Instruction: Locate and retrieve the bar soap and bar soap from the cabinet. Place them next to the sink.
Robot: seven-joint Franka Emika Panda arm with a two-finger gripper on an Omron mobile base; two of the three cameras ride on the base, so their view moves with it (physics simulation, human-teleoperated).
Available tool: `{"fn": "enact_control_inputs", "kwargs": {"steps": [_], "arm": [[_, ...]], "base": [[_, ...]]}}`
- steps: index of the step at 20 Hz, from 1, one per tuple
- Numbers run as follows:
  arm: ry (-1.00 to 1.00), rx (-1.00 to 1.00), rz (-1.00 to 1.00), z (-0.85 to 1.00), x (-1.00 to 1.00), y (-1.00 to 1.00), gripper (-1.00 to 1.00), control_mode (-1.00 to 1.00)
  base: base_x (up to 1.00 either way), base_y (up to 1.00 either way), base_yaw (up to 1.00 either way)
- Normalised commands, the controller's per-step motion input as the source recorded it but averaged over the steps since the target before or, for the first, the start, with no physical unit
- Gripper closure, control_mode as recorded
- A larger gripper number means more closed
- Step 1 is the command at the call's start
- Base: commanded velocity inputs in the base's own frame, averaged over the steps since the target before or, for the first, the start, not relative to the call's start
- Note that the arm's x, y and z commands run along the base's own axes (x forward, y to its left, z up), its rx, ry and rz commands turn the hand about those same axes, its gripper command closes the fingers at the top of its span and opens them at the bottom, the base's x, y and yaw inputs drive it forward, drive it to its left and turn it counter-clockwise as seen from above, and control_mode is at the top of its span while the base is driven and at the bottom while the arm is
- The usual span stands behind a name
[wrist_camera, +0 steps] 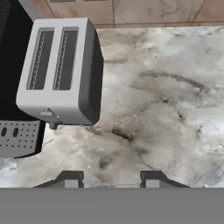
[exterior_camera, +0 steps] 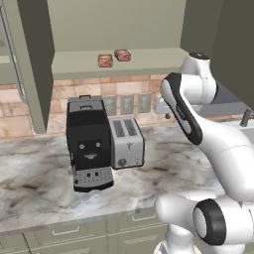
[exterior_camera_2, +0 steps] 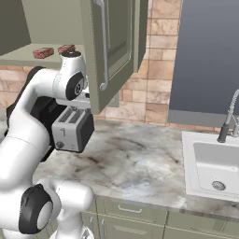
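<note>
Both bar soaps [exterior_camera: 105,61] [exterior_camera: 122,55] lie on the open cabinet [exterior_camera: 114,63] shelf, at 12 o'clock above the toaster [exterior_camera: 126,142]. The pincer [wrist_camera: 113,179], apart and empty, faces the worktop [wrist_camera: 166,109]; I would lift it and approach level.

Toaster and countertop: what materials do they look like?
Toaster: looks like brushed or matte metal, from its pale grey top and darker grey sides; painted plastic is possible. Countertop: looks like polished marble or similar stone, from the grey-white mottling and dark veins.
</note>
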Motion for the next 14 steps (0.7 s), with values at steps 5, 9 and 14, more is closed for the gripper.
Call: {"fn": "enact_control_inputs", "kwargs": {"steps": [5, 9, 14], "arm": [[-0.08, -0.01, 0.00, 0.02, 0.00, 0.15, -1.00, -1.00], [-0.16, -0.07, 0.00, 0.14, 0.00, 0.46, -1.00, -1.00], [-0.22, -0.08, 0.04, 0.19, 0.03, 0.48, -1.00, -1.00]], "base": [[0.00, 0.00, 0.00], [0.00, 0.00, 0.00], [0.00, 0.00, 0.00]]}}
